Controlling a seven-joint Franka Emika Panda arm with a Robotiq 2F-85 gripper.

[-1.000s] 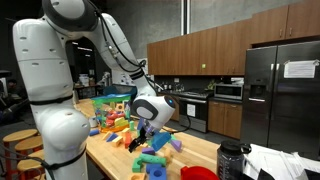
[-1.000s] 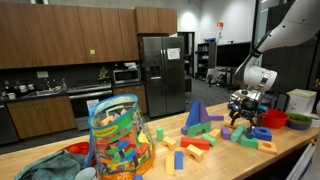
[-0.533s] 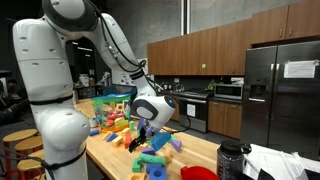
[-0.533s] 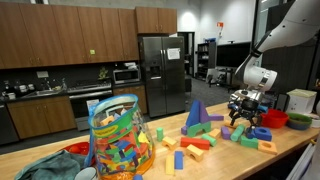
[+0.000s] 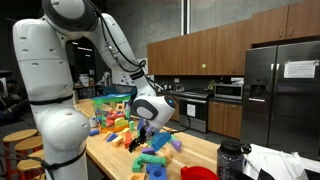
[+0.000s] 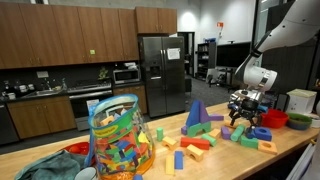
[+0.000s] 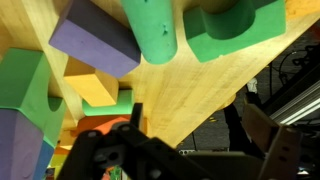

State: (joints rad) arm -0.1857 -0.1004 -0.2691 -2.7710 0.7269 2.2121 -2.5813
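Jaws standing wide apart, nothing between them; the gripper (image 5: 142,136) is hanging just above the wooden counter (image 7: 190,90). The green foam cylinder (image 7: 150,30) is lying just ahead of the fingertips, with the purple foam block (image 7: 92,45) just beside it and the green foam arch (image 7: 235,25) on its other side. You are risking a double catch: spread this wide, one finger is likely clipping the purple block on any descent. A nudged cylinder could be rolling toward the counter edge beside the tool.

Matt foam blocks (image 7: 95,45); smooth wooden table (image 7: 205,105); glossy steel fridge (image 6: 160,75).
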